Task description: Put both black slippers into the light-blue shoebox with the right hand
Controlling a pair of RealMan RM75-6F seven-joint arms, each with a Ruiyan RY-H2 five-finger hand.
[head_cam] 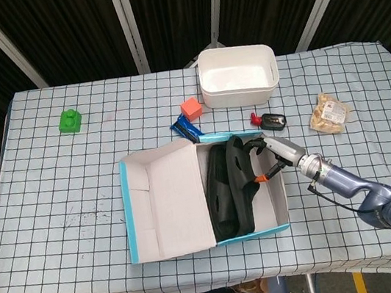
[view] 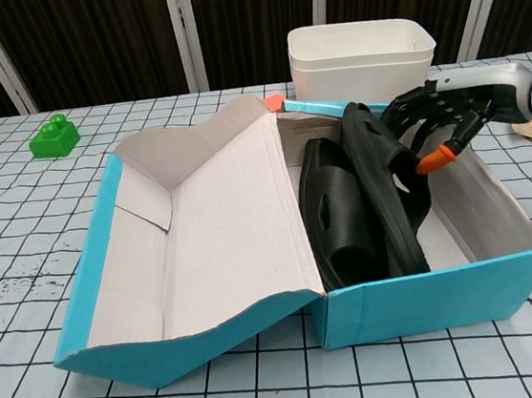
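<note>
1. The light-blue shoebox sits open near the middle of the counter, its lid flap folded out to the left.
2. Both black slippers are inside the shoebox: one slipper lies flat against the lid side, and the other slipper stands on edge just beside it, touching it.
3. The right hand reaches over the shoebox's right wall, its fingers curled around the upper edge of the standing slipper, gripping it.
4. The left hand shows in neither view.
5. Behind the shoebox stands a white tub; an orange block and a blue bar lie between them.
6. A green block lies well to the shoebox's far left; a snack packet and a small black-and-red object lie to its far right.
</note>
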